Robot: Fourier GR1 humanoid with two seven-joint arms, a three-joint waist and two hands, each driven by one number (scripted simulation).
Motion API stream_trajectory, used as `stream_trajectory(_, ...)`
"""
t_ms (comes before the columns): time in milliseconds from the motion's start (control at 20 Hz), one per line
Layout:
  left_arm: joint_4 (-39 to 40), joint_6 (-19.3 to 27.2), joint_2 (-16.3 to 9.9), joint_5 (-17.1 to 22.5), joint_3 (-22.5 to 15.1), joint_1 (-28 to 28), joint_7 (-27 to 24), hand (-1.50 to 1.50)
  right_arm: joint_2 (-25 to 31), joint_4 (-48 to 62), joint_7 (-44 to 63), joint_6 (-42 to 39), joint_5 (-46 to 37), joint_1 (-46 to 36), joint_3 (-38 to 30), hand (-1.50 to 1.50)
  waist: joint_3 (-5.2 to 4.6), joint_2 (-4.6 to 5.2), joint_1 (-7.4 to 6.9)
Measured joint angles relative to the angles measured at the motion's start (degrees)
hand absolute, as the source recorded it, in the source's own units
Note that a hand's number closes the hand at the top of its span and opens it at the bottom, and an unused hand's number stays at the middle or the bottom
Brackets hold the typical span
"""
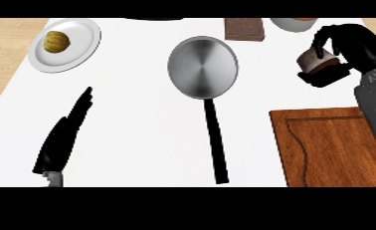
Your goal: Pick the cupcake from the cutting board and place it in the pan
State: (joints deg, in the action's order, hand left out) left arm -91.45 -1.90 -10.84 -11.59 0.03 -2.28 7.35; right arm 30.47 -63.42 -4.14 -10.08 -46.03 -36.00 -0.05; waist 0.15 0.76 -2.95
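Right hand (343, 50) curled round the cupcake (317, 60), held above the counter between board (327, 147) and pan (203, 66), right of the pan, left hand (64, 134) resting open with fingers straight at lower left

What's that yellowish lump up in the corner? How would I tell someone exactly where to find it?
Start at the steel pan in the middle of the white counter and look to its upper left, where a white plate sits. The yellowish-brown round lump lies on that plate, the only food on a plate here.
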Motion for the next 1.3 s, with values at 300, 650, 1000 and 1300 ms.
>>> stream_trajectory(300,-0.78,0.20,0.27,0.03,0.39,-0.05,0.98,0.00,-5.06,6.69,-6.46,7.20,-0.20,-9.53,-0.46,1.50,-0.09,-0.25,0.65)
stream_trajectory(650,0.06,-0.50,-0.10,0.58,1.38,0.49,0.54,0.00,-14.10,19.44,-7.26,9.19,0.69,-21.63,-1.00,1.50,-0.14,-0.17,0.61)
stream_trajectory(1000,0.41,-0.10,0.74,-0.67,0.39,1.33,0.70,0.00,-22.52,32.63,-6.30,12.03,1.36,-29.52,-2.69,1.50,-0.15,0.08,0.18)
stream_trajectory(1300,-1.09,-0.35,0.96,-0.85,-0.07,1.68,1.75,0.00,-27.52,43.07,-5.51,15.77,-0.47,-33.42,-2.49,1.50,-0.15,0.57,-0.99)
